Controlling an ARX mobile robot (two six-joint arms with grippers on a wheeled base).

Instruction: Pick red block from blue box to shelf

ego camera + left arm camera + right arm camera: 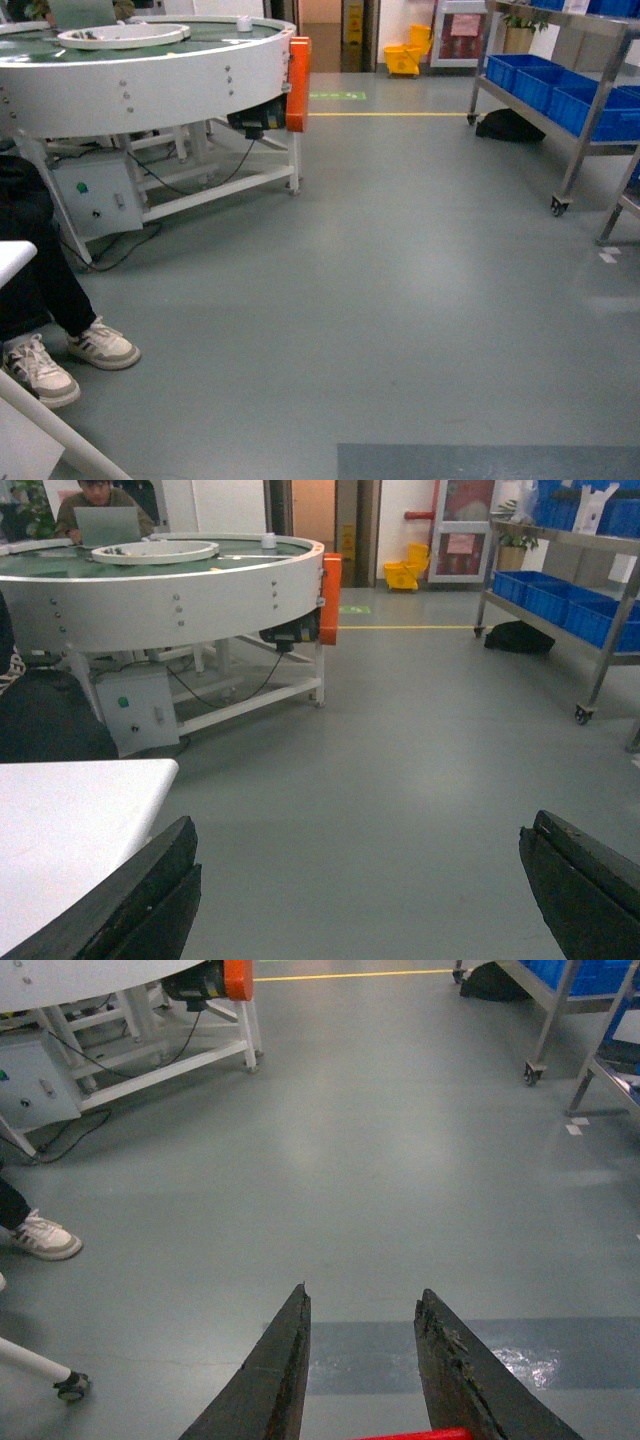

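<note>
In the right wrist view my right gripper [365, 1290] points at the grey floor. A thin strip of the red block [415, 1434] shows between the bases of its fingers at the bottom edge, and the gripper is shut on it. My left gripper [362, 820] is open wide, with only floor between its dark fingers [140, 900]. The steel shelf [585, 110] stands at the far right on casters and also appears in the left wrist view [605, 645]. The blue box is out of view. Neither gripper shows in the head view.
A round white conveyor table [150, 75] with an orange guard [298, 85] stands at the left. A seated person's sneakers [100, 345] rest on the floor. A white tabletop corner [60, 830] is close on the left. Dark blue bins [560, 90] fill the shelf, with a black bag [508, 125] beneath.
</note>
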